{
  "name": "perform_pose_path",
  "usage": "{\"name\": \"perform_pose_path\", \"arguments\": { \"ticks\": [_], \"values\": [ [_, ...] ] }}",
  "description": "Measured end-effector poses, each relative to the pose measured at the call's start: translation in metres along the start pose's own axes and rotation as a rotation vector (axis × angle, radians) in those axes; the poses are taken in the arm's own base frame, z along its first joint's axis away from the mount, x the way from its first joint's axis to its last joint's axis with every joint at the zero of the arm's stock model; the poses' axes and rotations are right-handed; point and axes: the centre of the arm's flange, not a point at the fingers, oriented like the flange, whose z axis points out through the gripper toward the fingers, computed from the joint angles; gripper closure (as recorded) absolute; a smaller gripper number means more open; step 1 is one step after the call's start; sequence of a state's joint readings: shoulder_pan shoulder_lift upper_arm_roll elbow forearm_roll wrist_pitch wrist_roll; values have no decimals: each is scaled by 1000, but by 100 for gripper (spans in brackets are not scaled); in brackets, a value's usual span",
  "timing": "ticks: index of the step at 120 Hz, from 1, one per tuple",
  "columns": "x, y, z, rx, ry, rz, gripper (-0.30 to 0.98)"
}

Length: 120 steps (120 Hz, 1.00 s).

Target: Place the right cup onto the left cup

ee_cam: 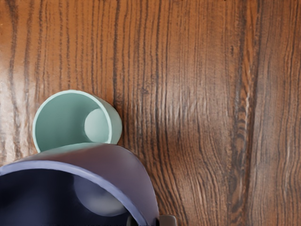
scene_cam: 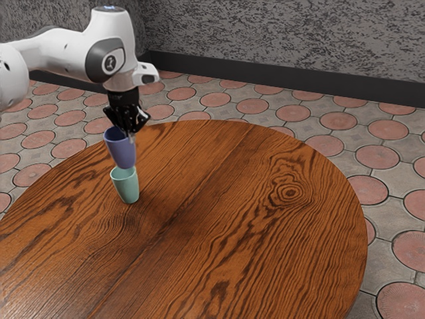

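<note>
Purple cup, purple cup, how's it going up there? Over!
Gripper shut on purple cup, at its rim. Purple cup in the air, not in green cup yet. Green cup upright on table, nothing seen inside it.

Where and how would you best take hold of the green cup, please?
I would come straight down from above and pinch the wall at the rim of the green cup, one finger inside, one outside: it stands upright, mouth open upward. The gripper is shut on the blue cup, so that would likely have to be let go first.
</note>
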<state>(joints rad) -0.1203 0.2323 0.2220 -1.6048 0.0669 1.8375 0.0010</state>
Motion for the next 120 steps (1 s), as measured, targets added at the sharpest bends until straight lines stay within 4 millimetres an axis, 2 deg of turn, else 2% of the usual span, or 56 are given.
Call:
{"name": "perform_pose_path", "arguments": {
  "ticks": [21, 44, 120],
  "values": [
    [13, -22, 5, 14, 1, 8, 79],
    [18, -42, 24, 0, -22, 16, 79],
    [25, -47, 56, -46, -44, 72, 79]
  ]
}}
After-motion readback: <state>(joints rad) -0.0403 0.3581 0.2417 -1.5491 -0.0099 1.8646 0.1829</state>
